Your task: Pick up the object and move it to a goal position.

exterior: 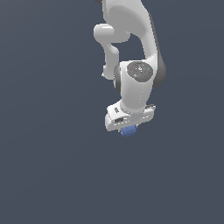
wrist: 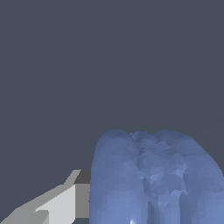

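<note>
Arm (exterior: 131, 48): white Panda, reaching down from the top of the exterior view, wrist pointing downward.

Gripper (exterior: 128, 129): white, sitting directly over the object; one finger (wrist: 65, 201) is showing in the wrist view, pressing against the blob's side. The other finger is hidden, so the width of the opening cannot be told; it is judged to be clasping the object.

Object (exterior: 128, 131): small blue ridged blob (wrist: 153, 179), peeking out beneath the gripper.

Progress: pickup is appearing done or nearly so; no goal marker is showing, so the carry is remaining.
</note>
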{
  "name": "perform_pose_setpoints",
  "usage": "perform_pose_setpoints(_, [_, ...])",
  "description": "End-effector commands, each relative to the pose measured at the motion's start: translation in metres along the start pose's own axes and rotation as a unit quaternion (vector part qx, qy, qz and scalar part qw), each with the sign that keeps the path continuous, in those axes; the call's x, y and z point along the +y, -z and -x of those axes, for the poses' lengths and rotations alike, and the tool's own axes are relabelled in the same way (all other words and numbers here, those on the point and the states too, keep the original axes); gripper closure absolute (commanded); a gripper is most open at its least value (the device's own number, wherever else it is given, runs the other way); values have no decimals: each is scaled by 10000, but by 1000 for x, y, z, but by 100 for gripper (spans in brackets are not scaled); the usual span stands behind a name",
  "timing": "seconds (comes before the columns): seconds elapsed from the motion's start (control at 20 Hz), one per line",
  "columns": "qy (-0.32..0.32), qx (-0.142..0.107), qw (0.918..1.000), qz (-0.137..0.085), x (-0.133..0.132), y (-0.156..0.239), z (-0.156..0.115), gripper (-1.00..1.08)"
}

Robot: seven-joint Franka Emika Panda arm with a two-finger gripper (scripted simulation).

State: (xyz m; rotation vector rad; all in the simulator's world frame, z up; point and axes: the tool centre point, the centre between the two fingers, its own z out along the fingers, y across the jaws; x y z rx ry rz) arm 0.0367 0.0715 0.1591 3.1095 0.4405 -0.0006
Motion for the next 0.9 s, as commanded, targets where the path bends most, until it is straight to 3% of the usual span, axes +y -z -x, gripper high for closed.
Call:
perform_pose_setpoints(0.0, [0, 1, 10000, 2, -9, 23, 8, 108])
perform_pose_setpoints(0.45, [0, 1, 10000, 2, -32, 83, 26, 108])
perform_pose_setpoints(0.85, [0, 2, 10000, -2, -39, 103, 31, 108])
